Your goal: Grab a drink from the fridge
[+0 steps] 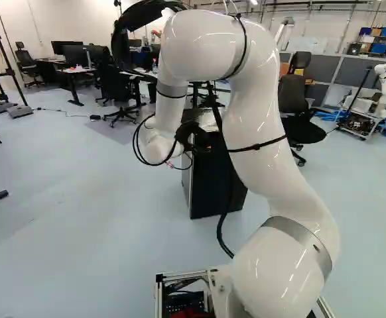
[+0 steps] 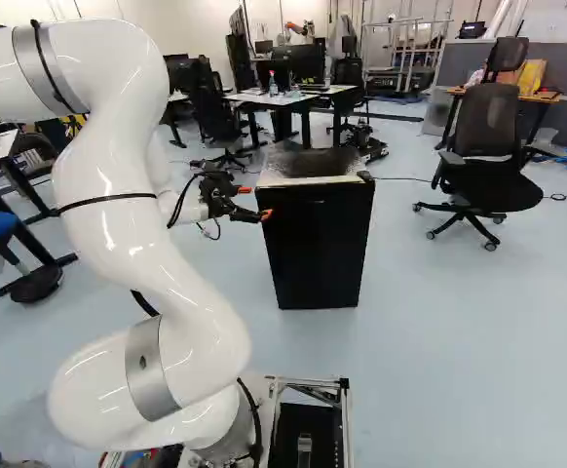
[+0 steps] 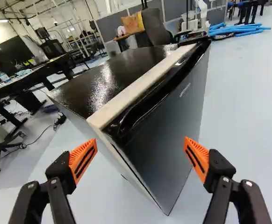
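Clearly, the black, orange-padded gripper (image 3: pixel 140 148) stands wide apart, the black box-shaped fridge (image 3: pixel 171 128) ahead of it, the upper door edge (image 3: pixel 160 93) slanting across its reach.

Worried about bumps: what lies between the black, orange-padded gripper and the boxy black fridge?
The wrist view shows nothing between the gripper and the black fridge.

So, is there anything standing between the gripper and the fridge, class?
Nothing visible stands between the open gripper and the fridge; only open space separates them. The fridge's door looks shut, though, so it would block the way to any drink inside. No drink shows.
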